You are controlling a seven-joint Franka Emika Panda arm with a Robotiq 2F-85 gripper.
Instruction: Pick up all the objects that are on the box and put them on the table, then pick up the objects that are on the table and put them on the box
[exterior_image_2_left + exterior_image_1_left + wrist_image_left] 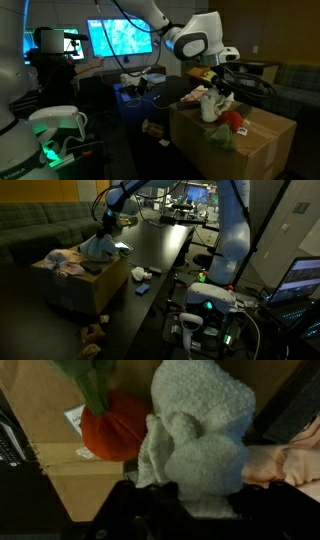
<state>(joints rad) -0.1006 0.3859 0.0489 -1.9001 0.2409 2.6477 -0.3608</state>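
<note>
Hand [216, 92] over box [265, 150], tight on cloth [205, 435].

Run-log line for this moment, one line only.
phase: placing on box | gripper: shut on light grey cloth | position: over box top, beside red ball
</note>
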